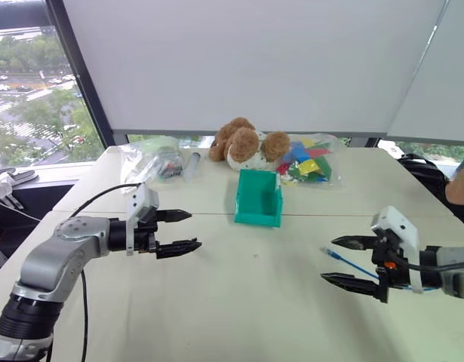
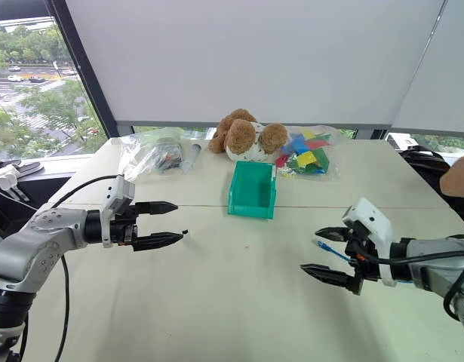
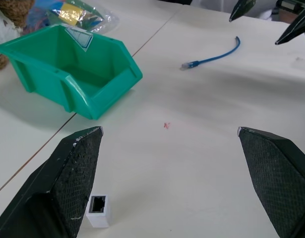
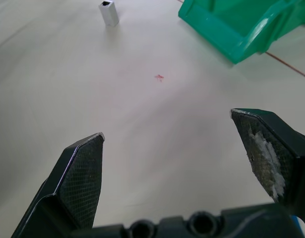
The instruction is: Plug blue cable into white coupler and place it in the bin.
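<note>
Both grippers, left gripper (image 1: 185, 231) and right gripper (image 1: 343, 262), hover with jaws wide and empty. The blue cable (image 3: 214, 57) lies near the right one; it looks light and floppy, so grasp just behind its clear plug. The white coupler (image 3: 98, 210), small and rigid, stands under the left gripper; the green bin (image 1: 259, 197) stands behind.

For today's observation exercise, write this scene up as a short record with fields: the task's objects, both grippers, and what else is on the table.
blue cable: loose on the table, unplugged, by the right gripper
white coupler: standing alone on the table below the left gripper
bin: teal, open top, nothing seen inside, mid-table
left gripper: open, holding nothing
right gripper: open, holding nothing
behind the bin: teddy bear, bag of coloured pieces, clear bag
</note>
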`<state>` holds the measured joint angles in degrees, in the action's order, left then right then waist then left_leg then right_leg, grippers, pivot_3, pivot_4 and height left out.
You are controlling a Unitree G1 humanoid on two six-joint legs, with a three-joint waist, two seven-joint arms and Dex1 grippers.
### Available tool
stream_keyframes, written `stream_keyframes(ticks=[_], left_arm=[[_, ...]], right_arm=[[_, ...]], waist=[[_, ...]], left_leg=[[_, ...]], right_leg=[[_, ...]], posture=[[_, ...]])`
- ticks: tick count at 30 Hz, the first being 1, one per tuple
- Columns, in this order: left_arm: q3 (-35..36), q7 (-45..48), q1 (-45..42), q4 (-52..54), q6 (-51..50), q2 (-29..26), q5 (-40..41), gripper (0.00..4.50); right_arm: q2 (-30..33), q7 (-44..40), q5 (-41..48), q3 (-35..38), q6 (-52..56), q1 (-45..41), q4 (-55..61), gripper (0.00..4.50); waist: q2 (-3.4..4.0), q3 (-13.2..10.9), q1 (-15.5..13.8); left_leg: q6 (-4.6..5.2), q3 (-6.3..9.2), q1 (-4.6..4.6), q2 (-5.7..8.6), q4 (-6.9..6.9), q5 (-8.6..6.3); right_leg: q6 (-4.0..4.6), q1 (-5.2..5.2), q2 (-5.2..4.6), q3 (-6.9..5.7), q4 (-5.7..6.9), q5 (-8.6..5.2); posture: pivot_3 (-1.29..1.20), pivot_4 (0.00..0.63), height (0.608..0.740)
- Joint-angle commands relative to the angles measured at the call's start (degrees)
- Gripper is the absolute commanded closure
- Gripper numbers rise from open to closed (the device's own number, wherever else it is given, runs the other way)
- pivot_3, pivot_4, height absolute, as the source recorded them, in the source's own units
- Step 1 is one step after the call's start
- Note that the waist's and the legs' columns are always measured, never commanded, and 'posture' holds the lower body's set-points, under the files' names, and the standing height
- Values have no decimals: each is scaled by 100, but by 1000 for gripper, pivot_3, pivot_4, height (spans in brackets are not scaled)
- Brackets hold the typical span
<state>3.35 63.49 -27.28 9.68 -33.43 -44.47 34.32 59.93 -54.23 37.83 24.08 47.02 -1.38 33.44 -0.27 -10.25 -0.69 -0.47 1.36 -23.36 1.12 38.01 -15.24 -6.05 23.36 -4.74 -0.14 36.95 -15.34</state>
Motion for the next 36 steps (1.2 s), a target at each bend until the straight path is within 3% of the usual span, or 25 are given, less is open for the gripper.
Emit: stream_keyframes(ticks=[1,22,28,36], left_arm=[[75,28,-75,115,-24,-10,89,0],[-21,-203,4,354,-161,198,80,0],[-116,-252,-30,349,-165,352,58,0],[-228,-289,95,387,-26,461,-50,0]], right_arm=[[15,67,104,227,12,68,226,42],[-138,682,-146,194,40,171,-204,42],[-126,735,-614,-59,-298,71,-1296,42],[-455,250,-1531,-978,-1913,-283,-3420,42]], waist=[[0,0,0],[0,0,1],[0,0,1],[1,1,28]], left_leg=[[0,0,0,0,0,0],[0,-1,0,0,0,0],[0,-2,1,2,2,0],[0,-5,4,2,3,0]], right_leg=[[0,0,0,0,0,0],[0,-1,1,0,0,0],[0,-3,1,0,0,0],[-1,-4,4,2,4,0]], posture=[[0,150,740],[0,150,740],[0,150,740],[0,150,740]])
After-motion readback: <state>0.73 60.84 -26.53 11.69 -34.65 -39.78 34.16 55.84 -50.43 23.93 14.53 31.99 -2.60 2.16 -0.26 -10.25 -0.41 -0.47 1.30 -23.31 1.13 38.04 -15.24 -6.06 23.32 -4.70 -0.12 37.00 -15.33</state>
